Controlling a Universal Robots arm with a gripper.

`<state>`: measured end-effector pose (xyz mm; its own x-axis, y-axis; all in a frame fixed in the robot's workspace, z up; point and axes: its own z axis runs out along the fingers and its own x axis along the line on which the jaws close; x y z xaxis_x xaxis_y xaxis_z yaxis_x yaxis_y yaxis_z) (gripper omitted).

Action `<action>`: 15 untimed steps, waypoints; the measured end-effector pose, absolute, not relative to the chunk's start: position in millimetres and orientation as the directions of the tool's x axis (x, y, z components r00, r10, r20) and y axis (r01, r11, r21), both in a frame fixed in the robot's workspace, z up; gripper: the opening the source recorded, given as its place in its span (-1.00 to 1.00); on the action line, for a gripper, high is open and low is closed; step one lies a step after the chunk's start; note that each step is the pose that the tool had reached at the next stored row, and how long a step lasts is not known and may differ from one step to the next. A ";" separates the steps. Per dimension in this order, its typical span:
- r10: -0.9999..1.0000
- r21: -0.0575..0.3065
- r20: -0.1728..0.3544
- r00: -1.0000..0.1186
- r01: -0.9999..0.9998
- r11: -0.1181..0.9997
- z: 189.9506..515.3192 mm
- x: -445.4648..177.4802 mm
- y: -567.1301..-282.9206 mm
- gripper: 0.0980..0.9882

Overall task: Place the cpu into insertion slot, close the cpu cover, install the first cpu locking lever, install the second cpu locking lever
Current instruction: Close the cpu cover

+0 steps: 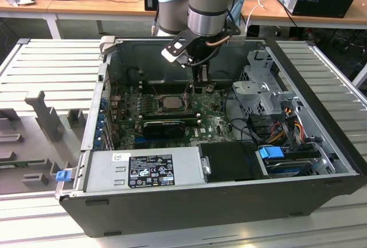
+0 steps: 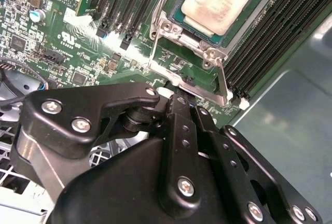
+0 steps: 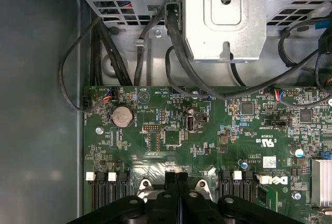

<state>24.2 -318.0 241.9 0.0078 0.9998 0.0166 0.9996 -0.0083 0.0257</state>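
The cpu (image 2: 217, 2), upper centre, is seated, cpu cover (image 2: 189, 38) open; gripper (image 2: 182, 102) jaws pressed together beside a locking lever (image 2: 223, 81), judged unlatched.

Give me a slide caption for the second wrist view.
Tool shut beside the cpu cover, which stands open by the seated cpu.

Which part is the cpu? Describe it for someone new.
In the open computer case, look at the green motherboard. The cpu sits between the banks of long black memory slots: the lone flat square with a pale, stained metal top.
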 end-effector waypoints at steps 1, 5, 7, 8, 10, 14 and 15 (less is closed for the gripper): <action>1.000 0.026 0.017 0.008 1.000 -0.008 241.9 23.9 -318.0 -0.98; 1.000 0.026 0.017 0.008 1.000 -0.008 241.9 22.6 -318.0 -0.98; 1.000 0.026 0.017 0.008 1.000 -0.008 241.8 22.2 -318.0 -0.98; 1.000 0.026 0.017 0.008 1.000 -0.008 241.9 21.9 -318.0 -0.98; 1.000 0.026 0.017 0.008 1.000 -0.008 241.8 21.0 -317.9 -0.98; 1.000 0.026 0.017 0.008 1.000 -0.008 241.8 19.0 -318.0 -0.98; 1.000 0.026 0.017 0.008 1.000 -0.008 241.8 18.6 -317.9 -0.98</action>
